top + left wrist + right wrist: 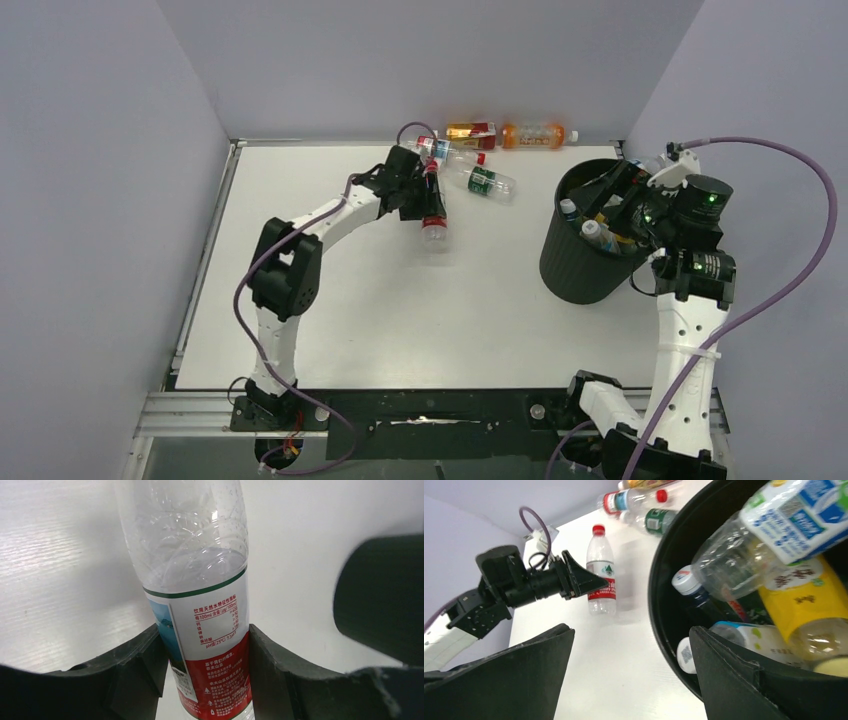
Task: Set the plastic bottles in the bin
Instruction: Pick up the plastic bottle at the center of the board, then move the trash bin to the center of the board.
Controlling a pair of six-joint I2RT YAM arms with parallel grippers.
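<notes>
1. The left hand (204, 630) has both fingers pressed against the sides of a red-labelled water bottle (190, 545), squarely on the label. The grip looks made.
2. The bottle appears to be held just above the white bench (330, 320). Its long axis runs far to near, with the red cap toward the bench's far edge and the clear base toward the arms. The fingers cross it at right angles.
3. The black bin (575, 265) stands to the right of that hand, well apart, with bare bench between them. Its rim is much higher than the bottle, so the carry probably needs a lift before any sweep to the right.
4. The right hand (630, 629) hangs wide open and empty at the bin's mouth, above the binned bottles (774, 580) heaped inside. That arm is nearer the bin, but the left has the bottle. The two could meet over the rim unless the right makes room.
5. Just beyond the left hand, a cluster of bottles lies along the far edge, among them an orange bottle (535, 133) and a green-labelled bottle (485, 182). All are on the left arm's side of the bin.
</notes>
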